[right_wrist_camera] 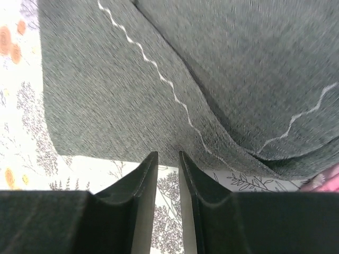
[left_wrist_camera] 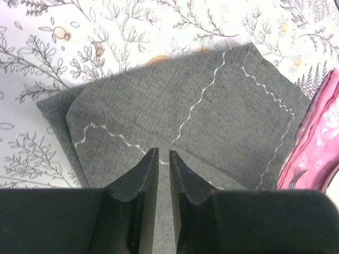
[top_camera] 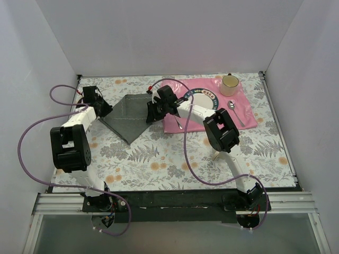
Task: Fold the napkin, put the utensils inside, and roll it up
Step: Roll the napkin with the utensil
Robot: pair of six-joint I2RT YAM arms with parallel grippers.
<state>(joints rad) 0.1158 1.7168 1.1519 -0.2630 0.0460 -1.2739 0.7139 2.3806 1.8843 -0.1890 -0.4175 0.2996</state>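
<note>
The napkin (top_camera: 126, 114) is lying doubled over just left of the pink placemat (top_camera: 249, 117). The left gripper (left_wrist_camera: 163, 153) is hovering at the napkin side farthest from the placemat, the right gripper (right_wrist_camera: 168, 154) at the edge nearest it, likely working opposite sides so the fold lies even. Both pairs of jaws are standing a thin slit apart; whether either is pinching cloth I cannot tell. The spoon (top_camera: 235, 112) is waiting on the placemat

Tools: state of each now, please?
Left tool: nearly closed over the napkin; grip cannot be told.
Right tool: nearly closed at napkin edge; grip cannot be told.
</note>
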